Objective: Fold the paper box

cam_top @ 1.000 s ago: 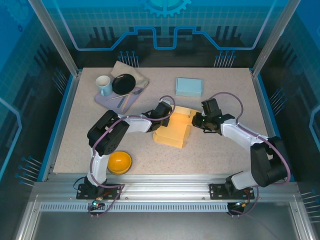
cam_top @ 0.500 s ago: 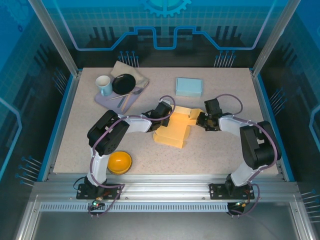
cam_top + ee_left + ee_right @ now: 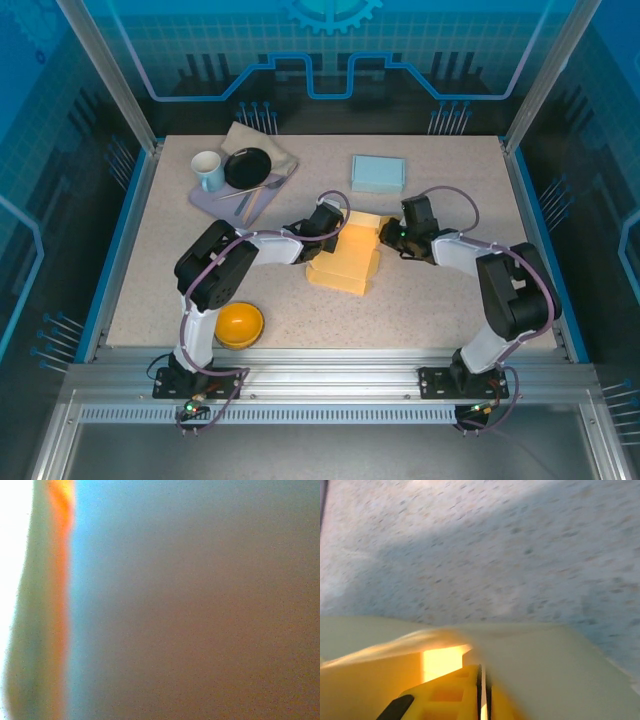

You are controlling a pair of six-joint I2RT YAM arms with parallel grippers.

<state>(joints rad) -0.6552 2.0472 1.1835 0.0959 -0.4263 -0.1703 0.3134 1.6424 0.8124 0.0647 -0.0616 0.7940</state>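
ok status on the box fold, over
Left gripper shut, at box left edge. Right gripper shut, against its right side. Box partly folded, mid-table. Blue block behind, apart.

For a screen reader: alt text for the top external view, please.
The robot's left hand and right hand flank a yellow paper box at the centre. Nearby: a light blue box, a mug and black plate on a tray, an orange bowl.

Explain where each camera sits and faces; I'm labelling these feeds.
Top external: above, behind the bases, looking down at the table; both arms show.
Left wrist: too close, blurred; orange streak at left.
Right wrist: looks past its shut right gripper at paper box and table.
Shared: top and right wrist both show the paper box.
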